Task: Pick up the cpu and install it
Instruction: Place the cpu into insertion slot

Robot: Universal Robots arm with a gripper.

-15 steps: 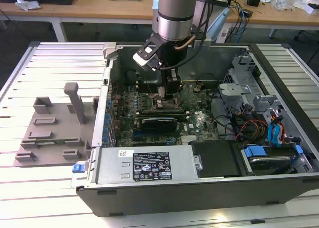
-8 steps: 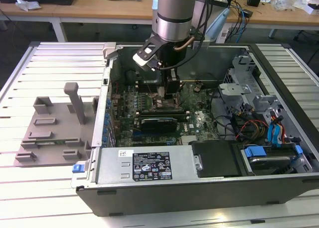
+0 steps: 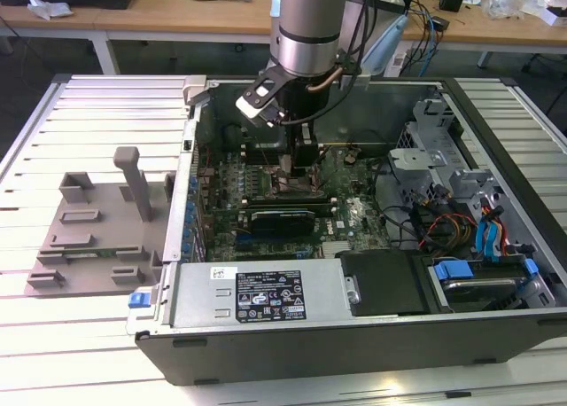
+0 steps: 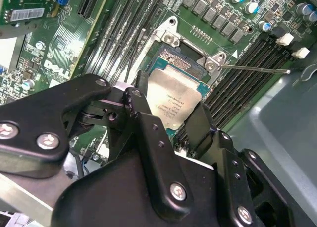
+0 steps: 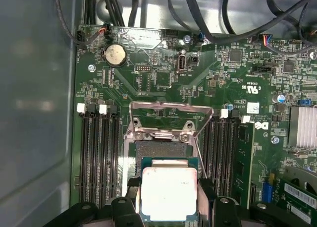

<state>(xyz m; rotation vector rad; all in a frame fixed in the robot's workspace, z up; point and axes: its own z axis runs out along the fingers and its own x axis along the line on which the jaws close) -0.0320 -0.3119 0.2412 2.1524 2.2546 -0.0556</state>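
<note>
The claw (image 5: pixel 169 186) is clamped on the cpu (image 5: pixel 168 199) over the open socket (image 5: pixel 162 148).

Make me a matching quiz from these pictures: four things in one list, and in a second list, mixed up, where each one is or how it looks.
Things:
1. the cpu
2. the grey tray
3. the coin battery
4. the metal socket frame

Descriptions:
A. round and silver, on the green board
B. swung up, leaving the socket uncovered
C. on the slatted table, at the exterior view's left of the computer case
D. held in the gripper, over the socket

Pairs: 1-D, 2-C, 3-A, 4-B
</note>
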